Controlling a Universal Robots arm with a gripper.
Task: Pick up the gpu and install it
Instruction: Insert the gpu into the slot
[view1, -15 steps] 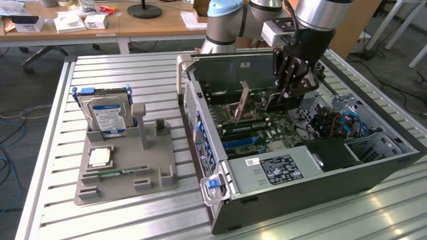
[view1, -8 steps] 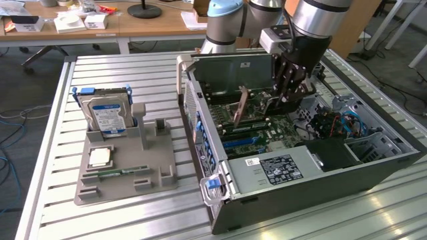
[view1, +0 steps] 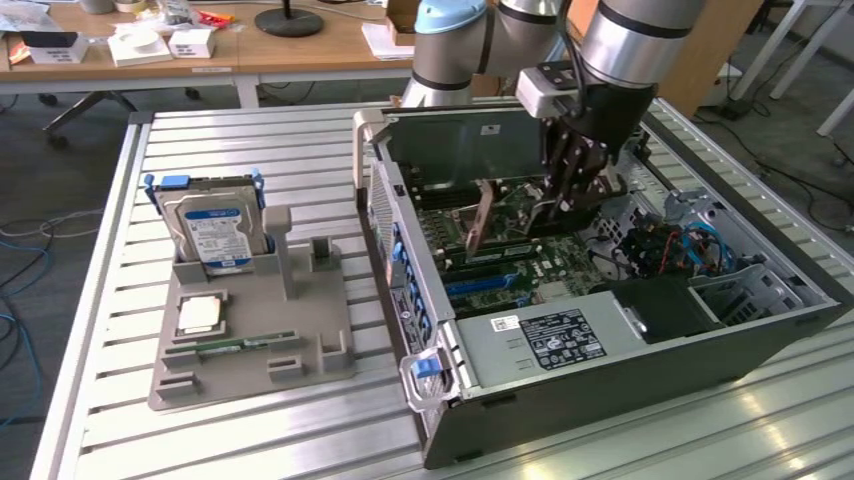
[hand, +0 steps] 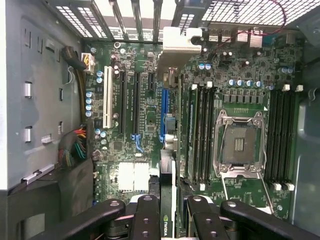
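Clamping the gpu edge-on between its fingers, the end effector holds it over the motherboard inside the open computer case.

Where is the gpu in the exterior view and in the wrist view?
Exterior view: the gpu hangs in the gripper inside the open computer case, over the motherboard.
Wrist view: the gpu shows edge-on between the fingers, in line with the blue slot.
Shared landmark: the green motherboard, beneath the card in both.
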